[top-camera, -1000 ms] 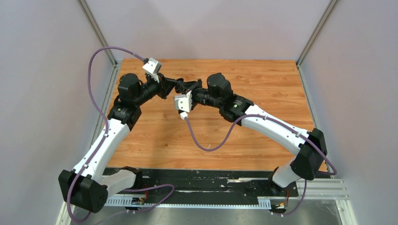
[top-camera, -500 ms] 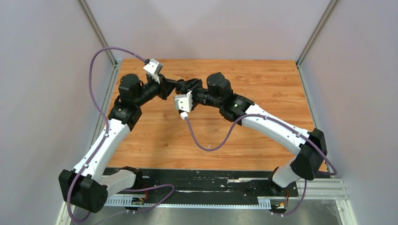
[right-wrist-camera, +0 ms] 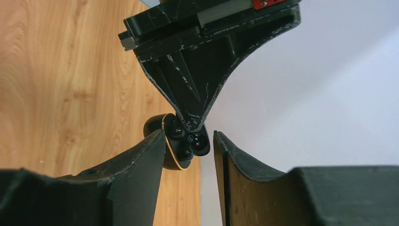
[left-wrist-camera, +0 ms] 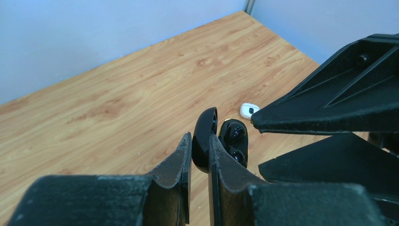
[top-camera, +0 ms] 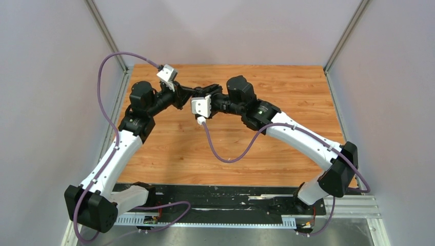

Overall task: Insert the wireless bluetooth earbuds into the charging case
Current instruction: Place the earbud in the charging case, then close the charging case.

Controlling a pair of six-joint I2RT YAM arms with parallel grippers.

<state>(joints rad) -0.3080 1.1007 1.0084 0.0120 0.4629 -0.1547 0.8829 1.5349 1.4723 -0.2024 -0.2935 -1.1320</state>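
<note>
Charging case (left-wrist-camera: 205, 134): glossy black, thin gold rim.
Black earbuds (left-wrist-camera: 234, 133) in case: glossy black.
White earbud (left-wrist-camera: 249, 110) case: white, small dark spot.
Table (top-camera: 287, 87): orange-brown wood grain, darker streaks.
Left gripper (left-wrist-camera: 200, 143), right gripper (right-wrist-camera: 189, 133): matte black, whitish scuffs along edges.
Left arm (top-camera: 110, 164), right arm (top-camera: 302, 138): white links, black joints.
Green light (top-camera: 261, 108) on right arm.
Cables (top-camera: 231, 156): purple.
Wrist camera housings (top-camera: 201, 106): white.
Walls (top-camera: 231, 31): pale lilac-grey.
Base rail (top-camera: 231, 197): black, white scratches.
</note>
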